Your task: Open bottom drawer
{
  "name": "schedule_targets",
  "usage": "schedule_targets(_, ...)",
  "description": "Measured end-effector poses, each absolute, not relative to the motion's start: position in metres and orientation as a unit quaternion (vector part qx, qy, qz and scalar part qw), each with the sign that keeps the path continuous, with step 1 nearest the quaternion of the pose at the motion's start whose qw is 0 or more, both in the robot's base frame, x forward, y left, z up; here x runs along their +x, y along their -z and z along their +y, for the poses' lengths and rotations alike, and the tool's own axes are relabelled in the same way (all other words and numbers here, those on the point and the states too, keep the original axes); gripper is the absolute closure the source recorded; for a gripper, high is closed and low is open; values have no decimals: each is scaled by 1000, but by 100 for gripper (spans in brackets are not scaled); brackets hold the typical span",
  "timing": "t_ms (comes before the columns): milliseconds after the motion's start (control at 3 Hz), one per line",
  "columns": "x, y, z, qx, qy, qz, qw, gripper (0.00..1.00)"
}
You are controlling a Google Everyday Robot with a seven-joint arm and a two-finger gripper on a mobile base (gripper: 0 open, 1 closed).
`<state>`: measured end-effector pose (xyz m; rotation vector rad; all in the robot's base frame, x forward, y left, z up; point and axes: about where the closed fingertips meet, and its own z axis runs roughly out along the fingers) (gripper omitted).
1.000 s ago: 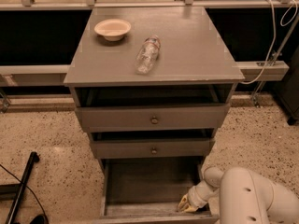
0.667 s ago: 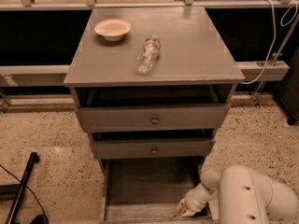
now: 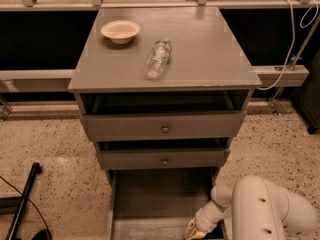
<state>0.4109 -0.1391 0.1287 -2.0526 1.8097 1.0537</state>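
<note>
- My gripper (image 3: 196,230) sits low at the right front corner of the bottom drawer (image 3: 155,199); I can't tell if it is gripping.
- The drawer sticks out toward me, left of it.

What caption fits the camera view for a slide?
Bottom drawer pulled out, gripper at its near right corner; bowl and bottle on the cabinet top.
</note>
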Motion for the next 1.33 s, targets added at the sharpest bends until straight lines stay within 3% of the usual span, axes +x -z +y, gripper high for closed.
schedule_targets(667, 411, -214, -154, -692, -371, 590, 185, 98)
schedule_targets(1000, 411, -255, -162, -698, -365, 578, 215, 76)
schedule_targets(1333, 413, -258, -164, -699, -362, 578, 216, 45)
